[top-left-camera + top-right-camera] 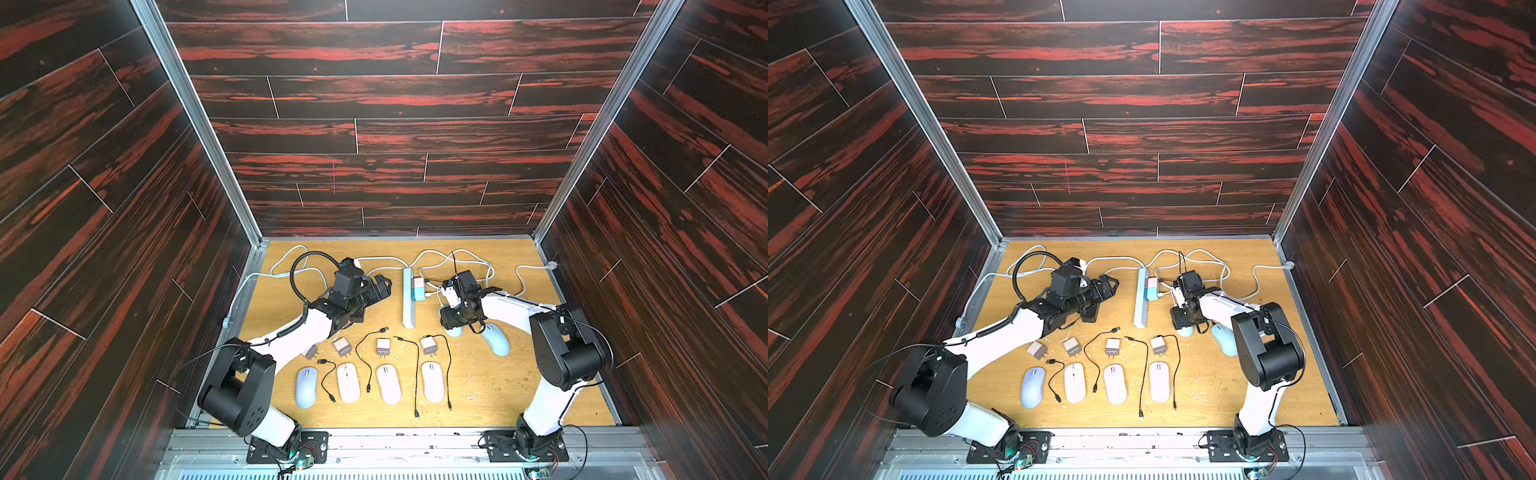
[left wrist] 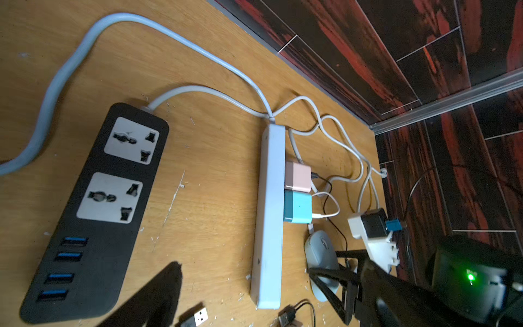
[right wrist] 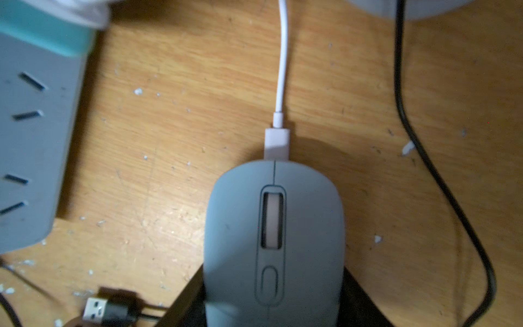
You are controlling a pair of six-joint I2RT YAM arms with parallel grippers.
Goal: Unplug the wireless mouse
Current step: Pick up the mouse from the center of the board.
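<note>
The wireless mouse [image 3: 271, 240], grey-blue with a scroll wheel, lies on the wooden floor beside the white power strip [image 1: 408, 303]. A white plug [image 3: 276, 143] sits in the mouse's front, and its white cable [image 3: 283, 56] leads toward the teal charger [image 2: 297, 206] on the strip. My right gripper [image 3: 273, 271] stands over the mouse with a black finger pressed against each flank. In both top views it covers most of the mouse [image 1: 453, 331] [image 1: 1185, 331]. My left gripper [image 2: 249, 286] hangs open and empty just left of the strip [image 2: 268, 212].
A pink charger [image 2: 297, 175] sits next to the teal one. A black power strip [image 2: 93, 212] lies to the left. Another blue mouse [image 1: 496, 338] rests right of my right gripper. Nearer the front lie several mice [image 1: 348, 382], loose chargers [image 1: 383, 346] and black cables [image 1: 417, 374].
</note>
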